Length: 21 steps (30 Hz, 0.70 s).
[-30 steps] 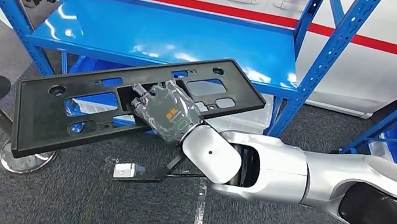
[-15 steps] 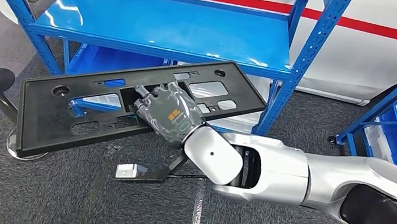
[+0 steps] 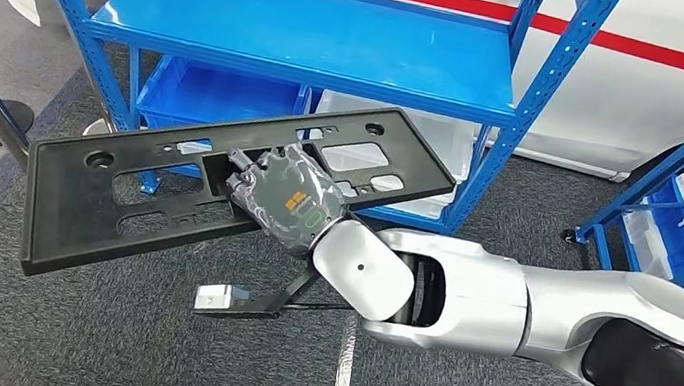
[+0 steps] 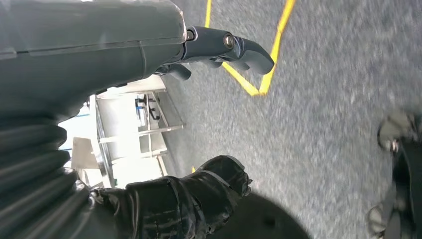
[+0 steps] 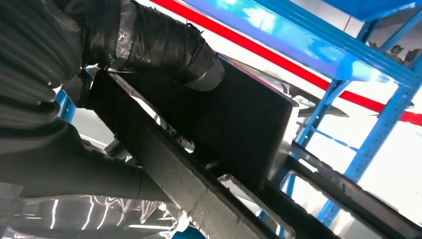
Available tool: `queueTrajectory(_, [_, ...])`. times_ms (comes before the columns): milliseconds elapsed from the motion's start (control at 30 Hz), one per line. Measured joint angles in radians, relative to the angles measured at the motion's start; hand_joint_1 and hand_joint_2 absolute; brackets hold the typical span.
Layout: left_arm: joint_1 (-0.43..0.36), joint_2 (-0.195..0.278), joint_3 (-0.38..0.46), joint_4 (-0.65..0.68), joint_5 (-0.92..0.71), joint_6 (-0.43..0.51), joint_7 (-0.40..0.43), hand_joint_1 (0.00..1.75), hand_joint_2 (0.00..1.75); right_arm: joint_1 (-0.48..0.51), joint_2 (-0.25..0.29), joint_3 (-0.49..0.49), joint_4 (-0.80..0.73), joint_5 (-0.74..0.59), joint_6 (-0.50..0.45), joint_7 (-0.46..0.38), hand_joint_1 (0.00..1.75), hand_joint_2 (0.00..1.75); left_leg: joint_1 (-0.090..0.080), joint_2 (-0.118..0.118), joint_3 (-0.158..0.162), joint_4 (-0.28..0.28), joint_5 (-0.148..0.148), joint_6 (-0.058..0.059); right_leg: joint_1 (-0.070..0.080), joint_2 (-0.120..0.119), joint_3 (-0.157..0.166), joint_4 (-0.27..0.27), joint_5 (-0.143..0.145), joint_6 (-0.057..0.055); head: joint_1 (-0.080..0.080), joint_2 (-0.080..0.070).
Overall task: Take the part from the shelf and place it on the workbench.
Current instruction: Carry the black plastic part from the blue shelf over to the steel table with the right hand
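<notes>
Gripping the black part (image 3: pixel 228 187) above grey carpet (image 3: pixel 115 343), right hand (image 3: pixel 287 193) fingers clamp it before the blue shelf (image 3: pixel 319 38); left hand (image 4: pixel 99 64) seemingly empty.

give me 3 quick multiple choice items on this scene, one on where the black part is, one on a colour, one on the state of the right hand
1. Where is the black panel?
A. lying on the shelf
B. held in the air in front of the shelf
C. flat on the floor

2. What colour is the shelf?
A. blue
B. yellow
C. green

3. What is the right hand doing?
A. hanging with nothing in it
B. pressing on the floor
C. gripping the panel

Answers:
1 B, the panel hangs tilted above the carpet, off the shelf board.
2 A, its board and posts are blue.
3 C, its fingers reach into a cutout near the panel's middle.
</notes>
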<state>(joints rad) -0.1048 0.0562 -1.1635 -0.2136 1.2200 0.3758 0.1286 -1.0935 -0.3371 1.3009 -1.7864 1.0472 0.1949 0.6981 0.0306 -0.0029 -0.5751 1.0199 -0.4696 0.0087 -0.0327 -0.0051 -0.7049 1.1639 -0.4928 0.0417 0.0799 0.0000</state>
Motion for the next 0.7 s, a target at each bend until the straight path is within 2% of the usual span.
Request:
queueTrajectory(33, [0.0,0.0,0.0,0.0,0.0,0.0,0.002,0.0,1.75,0.001,0.0,0.0,0.0,0.0,0.003,0.0,1.75,1.75,-0.005,-0.001,-0.007,0.001,0.005,0.007,0.004,0.001,-0.026,0.069,-0.035,-0.003,0.0,0.0])
queueTrajectory(67, [0.0,0.0,0.0,0.0,0.0,0.0,0.003,0.0,1.75,0.002,0.0,0.001,0.0,0.0,0.005,0.0,1.75,1.75,-0.01,-0.003,-0.013,0.001,0.009,0.012,0.007,0.002,-0.043,0.122,-0.056,-0.006,0.0,0.0])
queueTrajectory(100, [0.0,0.0,0.0,0.0,0.0,0.0,0.005,0.0,1.75,0.003,0.0,0.001,0.0,0.0,0.007,0.0,1.75,1.75,-0.015,-0.008,-0.018,0.002,0.012,0.016,0.011,0.003,-0.045,0.144,-0.059,-0.011,0.0,0.0])
queueTrajectory(200, [0.001,0.0,0.0,0.0,0.0,0.0,0.008,0.0,1.75,0.004,0.0,0.002,0.001,0.0,0.014,0.0,1.75,1.75,-0.027,-0.024,-0.024,0.004,0.017,0.02,0.023,0.008,0.018,0.058,-0.006,-0.032,0.0,0.0])
queueTrajectory(300, [0.001,0.0,0.0,0.0,0.0,0.0,0.008,0.0,1.75,0.004,0.0,0.002,0.001,0.0,0.016,0.0,1.75,1.75,-0.03,-0.029,-0.024,0.004,0.018,0.02,0.028,0.013,0.048,0.007,0.017,-0.04,0.001,0.0])
queueTrajectory(333, [0.0,-0.001,0.0,0.0,0.0,0.0,0.008,0.0,1.75,0.003,0.0,0.002,0.002,0.0,0.016,0.0,1.75,1.75,-0.03,-0.033,-0.028,0.006,0.021,0.018,0.03,0.023,0.069,-0.032,0.025,-0.048,0.001,0.0])
queueTrajectory(400, [0.0,-0.001,0.0,0.0,0.0,0.0,0.009,0.0,1.75,0.003,0.0,0.002,0.004,0.0,0.016,-0.001,1.75,1.75,-0.03,-0.049,-0.039,0.005,0.03,0.005,0.031,0.03,0.107,-0.111,0.041,-0.062,0.003,0.0])
queueTrajectory(467, [0.0,0.0,0.0,0.0,0.0,0.001,0.011,0.0,1.75,0.003,0.001,0.002,0.006,0.0,0.015,-0.001,1.75,1.75,-0.03,-0.043,-0.056,0.023,0.018,-0.013,0.025,0.016,0.123,-0.149,0.05,-0.067,0.002,0.0])
queueTrajectory(533, [0.001,0.001,0.0,0.0,0.0,0.001,0.012,0.0,1.75,0.003,0.002,0.002,0.009,0.0,0.015,-0.001,1.75,1.75,-0.026,-0.02,-0.096,0.112,-0.035,-0.03,0.02,-0.003,0.126,-0.159,0.056,-0.067,-0.001,0.0])
queueTrajectory(600, [0.002,0.001,0.0,0.0,0.0,0.001,0.014,0.0,1.75,0.007,0.003,0.004,0.012,0.0,0.014,-0.001,1.75,1.75,-0.015,-0.011,-0.146,0.227,-0.083,-0.047,0.019,-0.023,0.124,-0.158,0.057,-0.067,-0.003,0.0])
queueTrajectory(633, [0.002,0.001,0.0,0.0,0.0,0.001,0.014,0.0,1.75,0.009,0.004,0.004,0.014,0.0,0.014,-0.001,1.75,1.75,-0.011,-0.008,-0.155,0.251,-0.085,-0.053,0.017,-0.033,0.122,-0.157,0.057,-0.067,-0.003,0.0])
queueTrajectory(667, [0.002,0.001,0.0,0.0,0.0,0.001,0.015,0.0,1.75,0.011,0.005,0.005,0.016,0.0,0.014,-0.001,1.75,1.75,-0.008,-0.004,-0.146,0.238,-0.069,-0.059,0.015,-0.042,0.12,-0.154,0.057,-0.065,-0.003,0.0])
queueTrajectory(700, [0.002,0.001,0.0,0.0,0.0,0.001,0.016,0.0,1.75,0.012,0.007,0.005,0.018,0.0,0.013,-0.001,1.75,1.75,-0.005,0.005,-0.118,0.191,-0.041,-0.064,0.012,-0.051,0.119,-0.15,0.056,-0.063,-0.003,0.0])
